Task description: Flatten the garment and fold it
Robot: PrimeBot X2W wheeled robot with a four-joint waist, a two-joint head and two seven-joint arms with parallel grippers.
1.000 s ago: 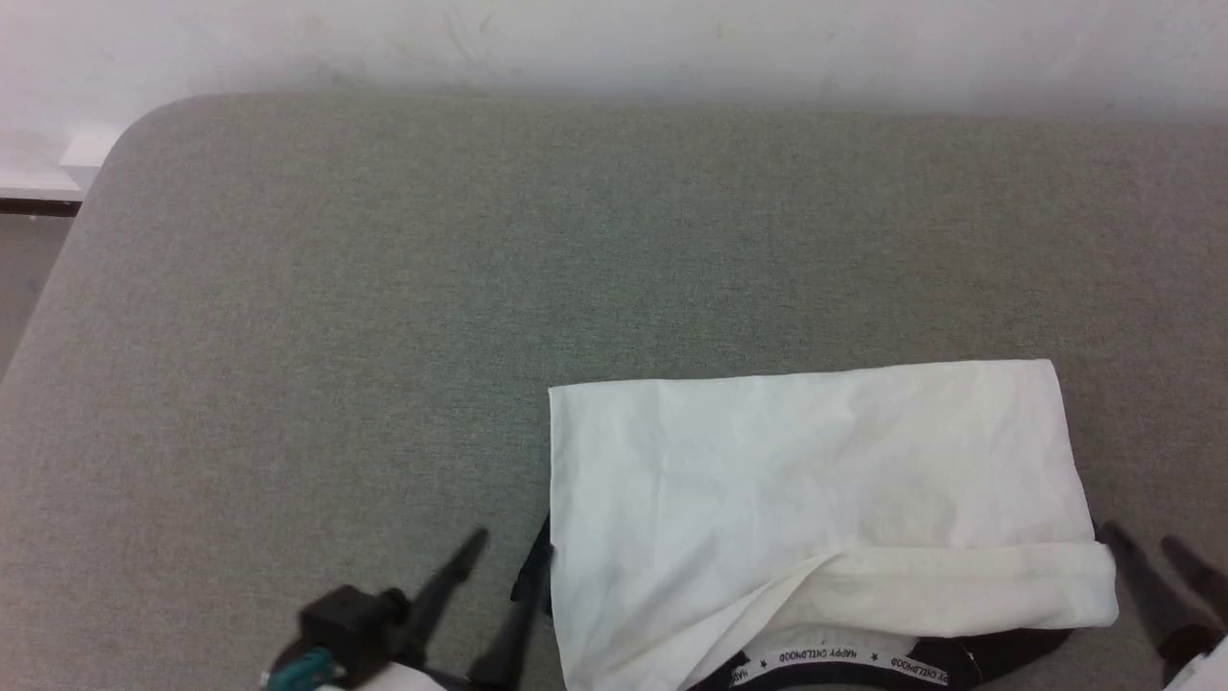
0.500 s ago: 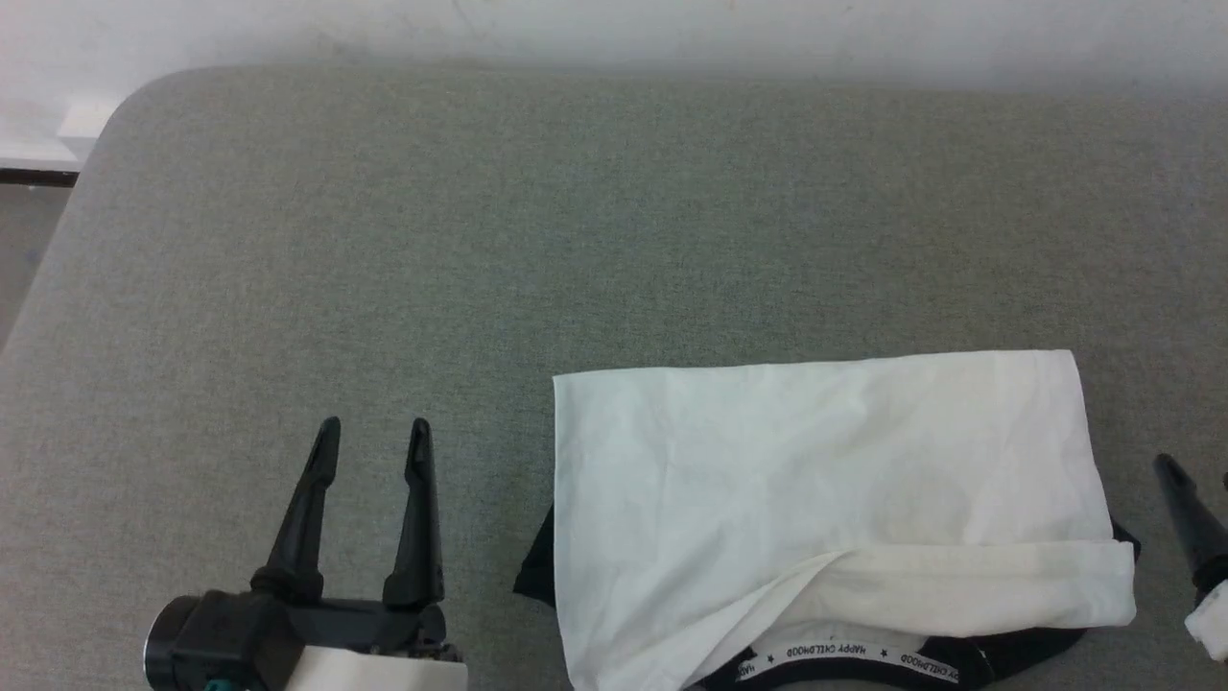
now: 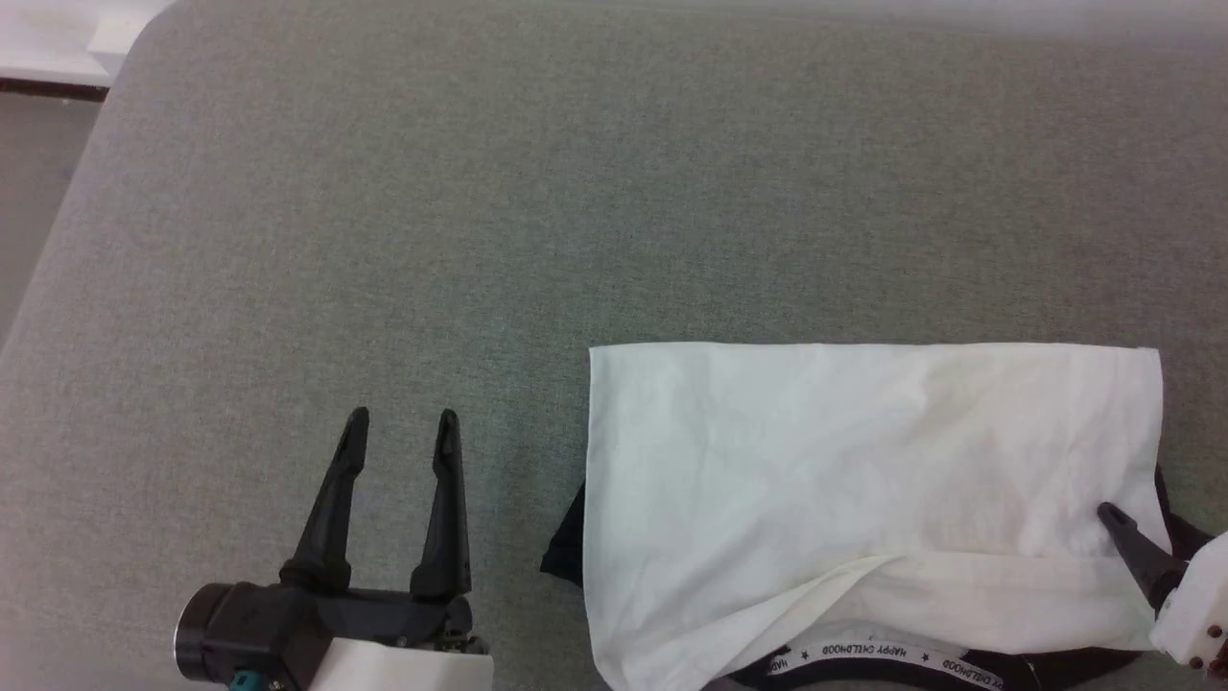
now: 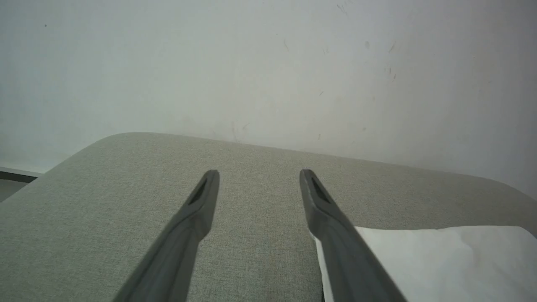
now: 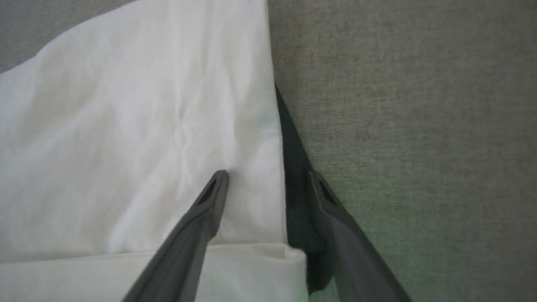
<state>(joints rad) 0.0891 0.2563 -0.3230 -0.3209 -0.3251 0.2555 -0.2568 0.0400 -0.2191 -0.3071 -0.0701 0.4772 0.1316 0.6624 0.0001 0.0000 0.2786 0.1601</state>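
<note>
The garment (image 3: 863, 461) lies folded into a white rectangle on the grey surface, right of centre in the head view. Its black collar with lettered white tape (image 3: 863, 657) shows at the near edge, and a black sleeve peeks out at the left side (image 3: 566, 552). My left gripper (image 3: 401, 422) stands open above bare surface to the garment's left, holding nothing. The left wrist view has the same gripper (image 4: 259, 176) with the garment's corner (image 4: 428, 260) beside its right finger. My right gripper (image 5: 268, 176) is open and straddles the garment's right edge (image 5: 260, 126). One of its fingers (image 3: 1132, 552) lies over the white cloth.
The grey padded surface (image 3: 480, 192) stretches far and left of the garment, with a rounded far-left corner. Beyond its left edge are floor (image 3: 34, 192) and a dark baseboard. A white wall (image 4: 268, 63) stands behind the surface.
The head camera has tilted down. My left gripper rose from a low tilt beside the garment and now points level toward the far side, farther left. My right gripper came in from beside the garment's right edge to over it.
</note>
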